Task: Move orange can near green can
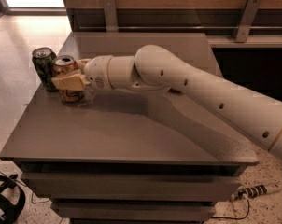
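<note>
The orange can (70,95) stands upright by the left edge of the table (131,136), about midway along it, just beside the green can (43,68), the two nearly touching, though I cannot tell if they do. My gripper (66,76) is at that same spot, open around the orange can's middle: one tan finger crosses its front and the other sits behind it, with the arm (187,83) reaching in low from the right. I judge the can light and thin-walled, stiff enough for a side grip but easy to dent if squeezed hard, and its smooth metal could slip. Mid-height, where my fingers are, is the sensible hold, since it keeps the can from tipping. Both cans show silver tops. I cannot make out whether either is opened, nor what is inside, so I treat the orange one as possibly full and keep it upright. The green can sits close to the table edge, so a nudge could knock it off
</note>
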Robot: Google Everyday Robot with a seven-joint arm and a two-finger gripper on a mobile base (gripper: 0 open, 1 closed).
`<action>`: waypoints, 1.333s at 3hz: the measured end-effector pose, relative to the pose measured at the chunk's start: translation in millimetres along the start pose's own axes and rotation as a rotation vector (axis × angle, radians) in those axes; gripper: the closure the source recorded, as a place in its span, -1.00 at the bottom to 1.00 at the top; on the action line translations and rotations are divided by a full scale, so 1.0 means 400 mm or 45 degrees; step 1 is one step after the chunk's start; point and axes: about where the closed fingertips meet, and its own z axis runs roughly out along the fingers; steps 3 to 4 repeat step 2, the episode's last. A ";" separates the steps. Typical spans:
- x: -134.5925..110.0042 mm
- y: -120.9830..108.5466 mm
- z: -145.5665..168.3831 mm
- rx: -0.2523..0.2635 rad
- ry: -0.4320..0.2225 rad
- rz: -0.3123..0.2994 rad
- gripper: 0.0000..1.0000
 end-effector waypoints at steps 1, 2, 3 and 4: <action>-0.001 0.004 0.004 -0.004 0.000 -0.001 -0.74; -0.002 0.007 0.007 -0.009 0.000 -0.002 -1.00; -0.002 0.007 0.007 -0.009 0.000 -0.002 -1.00; -0.002 0.007 0.007 -0.009 0.000 -0.002 -1.00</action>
